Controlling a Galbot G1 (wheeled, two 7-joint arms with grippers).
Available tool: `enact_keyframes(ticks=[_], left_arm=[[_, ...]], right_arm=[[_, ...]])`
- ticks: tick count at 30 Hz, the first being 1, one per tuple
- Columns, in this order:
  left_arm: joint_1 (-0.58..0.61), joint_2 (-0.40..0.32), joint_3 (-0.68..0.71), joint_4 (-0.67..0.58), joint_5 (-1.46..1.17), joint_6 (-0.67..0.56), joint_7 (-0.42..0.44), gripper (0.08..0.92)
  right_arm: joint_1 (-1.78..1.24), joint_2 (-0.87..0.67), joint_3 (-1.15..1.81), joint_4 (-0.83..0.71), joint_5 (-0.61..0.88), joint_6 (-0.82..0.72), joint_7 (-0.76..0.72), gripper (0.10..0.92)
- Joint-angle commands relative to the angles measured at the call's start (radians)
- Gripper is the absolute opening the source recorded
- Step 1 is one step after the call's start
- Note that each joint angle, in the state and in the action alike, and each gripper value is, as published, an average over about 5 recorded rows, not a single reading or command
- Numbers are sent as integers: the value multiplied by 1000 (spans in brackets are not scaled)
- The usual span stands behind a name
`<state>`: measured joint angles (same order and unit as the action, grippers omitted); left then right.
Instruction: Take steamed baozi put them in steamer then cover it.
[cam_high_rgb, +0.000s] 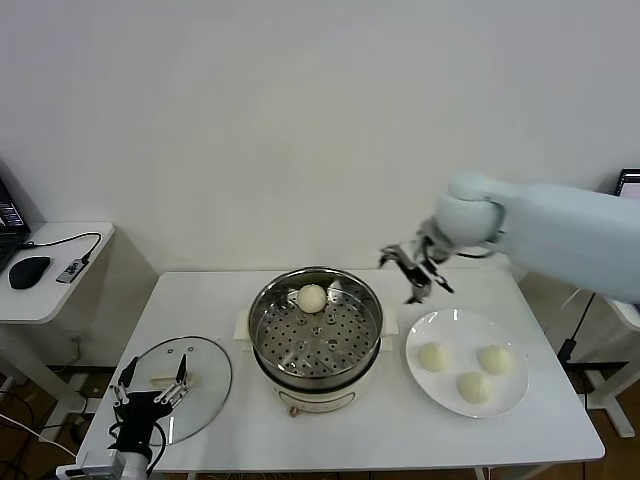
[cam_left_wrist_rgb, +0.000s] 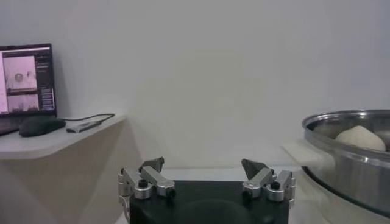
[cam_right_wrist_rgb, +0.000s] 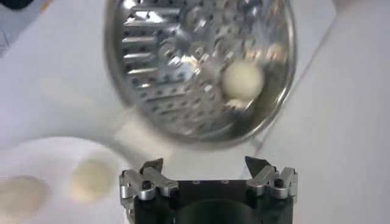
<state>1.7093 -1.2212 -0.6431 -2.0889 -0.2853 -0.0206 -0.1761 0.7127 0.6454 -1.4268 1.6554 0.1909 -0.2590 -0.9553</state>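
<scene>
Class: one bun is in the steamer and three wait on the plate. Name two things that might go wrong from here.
1. The bun in the steamer sits near the far rim; later buns could crowd it.
2. The open right gripper may squash a soft bun on the plate.

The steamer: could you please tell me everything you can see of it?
The steamer is a round, shiny steel pot standing upright on a cream-white base at the table's middle, uncovered. Its perforated tray holds one baozi near the far rim. The glass lid lies apart on its left, the plate on its right.
</scene>
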Motion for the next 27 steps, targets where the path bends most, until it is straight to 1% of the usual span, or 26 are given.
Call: enact_keyframes(ticks=[1,12,27], left_arm=[[4,2,-6,0,10,-7,-1,823],[9,0,-18,-12,11,-2,1,823],[7,-4,-32,-3,16,-6,8,823]], right_arm=[[-126,-238,25,80,-45,-130,-11,823],[-504,-164,294,-73,-137,-96,-6,823],[-676,18,425,-272,-198,-67,34,823]])
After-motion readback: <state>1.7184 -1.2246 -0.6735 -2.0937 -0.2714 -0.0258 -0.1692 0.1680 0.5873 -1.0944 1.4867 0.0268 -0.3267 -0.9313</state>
